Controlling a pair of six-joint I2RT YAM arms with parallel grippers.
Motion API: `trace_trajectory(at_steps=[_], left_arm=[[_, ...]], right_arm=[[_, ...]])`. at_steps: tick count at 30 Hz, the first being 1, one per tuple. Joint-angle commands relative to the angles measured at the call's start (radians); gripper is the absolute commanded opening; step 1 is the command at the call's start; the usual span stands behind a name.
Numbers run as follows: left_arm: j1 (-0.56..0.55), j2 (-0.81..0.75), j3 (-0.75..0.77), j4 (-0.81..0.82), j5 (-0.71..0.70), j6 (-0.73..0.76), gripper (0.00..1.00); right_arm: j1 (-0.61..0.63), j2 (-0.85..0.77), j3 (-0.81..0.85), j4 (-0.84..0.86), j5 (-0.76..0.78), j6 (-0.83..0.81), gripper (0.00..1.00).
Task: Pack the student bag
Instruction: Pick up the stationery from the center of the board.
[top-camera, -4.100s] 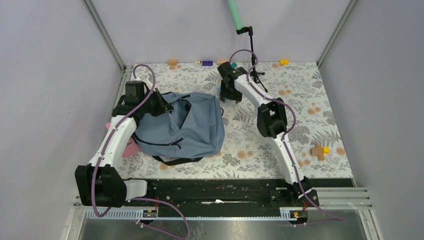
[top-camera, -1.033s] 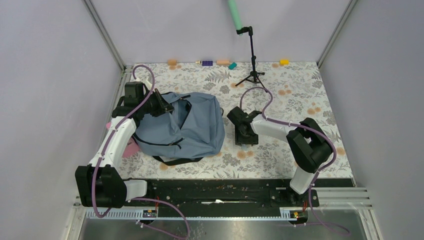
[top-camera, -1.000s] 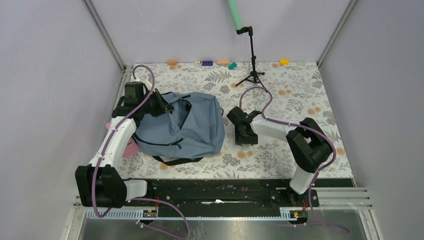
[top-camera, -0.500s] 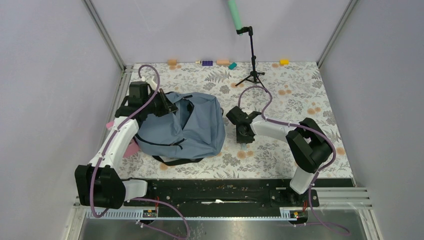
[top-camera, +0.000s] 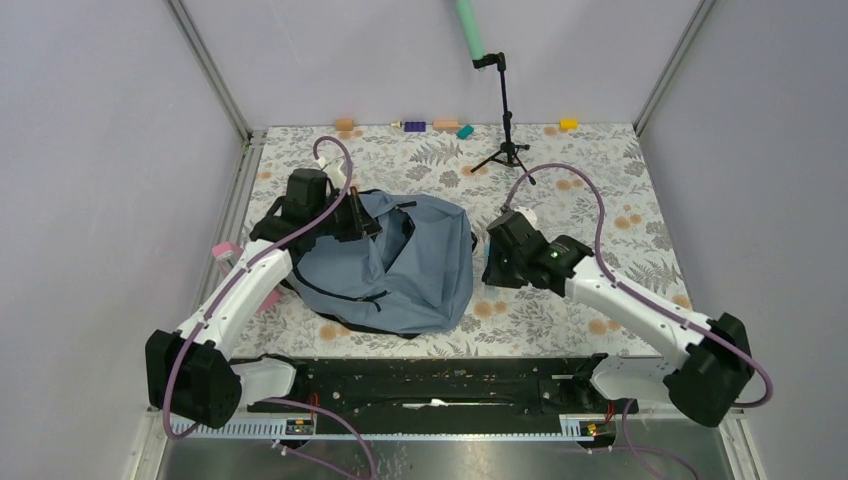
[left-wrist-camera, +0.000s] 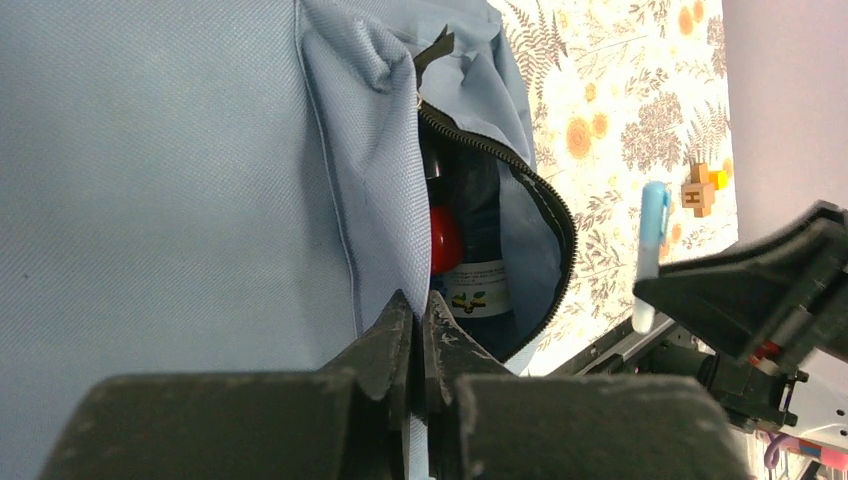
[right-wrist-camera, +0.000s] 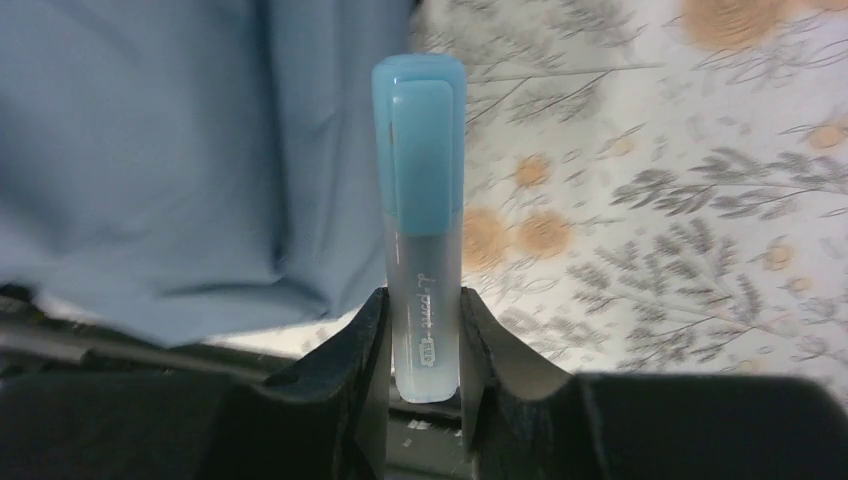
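The desk (top-camera: 600, 180) carries the student bag (top-camera: 400, 270), which lies slumped on its side at the centre-left of the top view. The right arm's head sits just beside the bag's right edge.

The biggest risk is the bag itself. It is soft, and its zip mouth (left-wrist-camera: 520, 190) appears to be held apart only by the left jaws, which are clenched on a fold of fabric at the lip, at the lower middle of the left wrist view. If that pinch slips or the arm sags, the mouth would likely fall shut. Anything offered would then meet cloth and slide onto the desk.

Inside the mouth stand a dark bottle (left-wrist-camera: 478, 270) and something red (left-wrist-camera: 445, 240). They fill much of the gap, so a poorly angled entry could jam against them.

The right jaws grasp a blue-capped marker (right-wrist-camera: 420, 200) by the lower end of its clear barrel, with the cap pointing away. So short a hold may let it pivot if the cap catches the zip teeth. In the left wrist view the marker (left-wrist-camera: 650, 250) hangs outside the mouth, to the right of it. Released there, it would miss the bag.
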Motion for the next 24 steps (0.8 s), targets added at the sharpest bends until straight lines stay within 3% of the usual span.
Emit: trace_trajectory(at_steps=[1, 11, 20, 24], left_arm=[[-0.004, -0.098, 0.007, 0.085, -0.006, 0.001, 0.00], [-0.005, -0.117, -0.010, 0.087, 0.015, -0.005, 0.00], [-0.004, -0.118, -0.008, 0.081, 0.002, 0.015, 0.00], [-0.005, -0.122, -0.008, 0.079, -0.010, 0.025, 0.00]], right_arm=[[0.097, -0.083, 0.064, -0.031, -0.086, 0.106, 0.00], [0.350, 0.040, 0.285, 0.144, -0.145, 0.323, 0.00], [0.375, 0.183, 0.318, 0.378, -0.112, 0.497, 0.00], [0.370, 0.226, 0.357, 0.392, -0.062, 0.535, 0.00]])
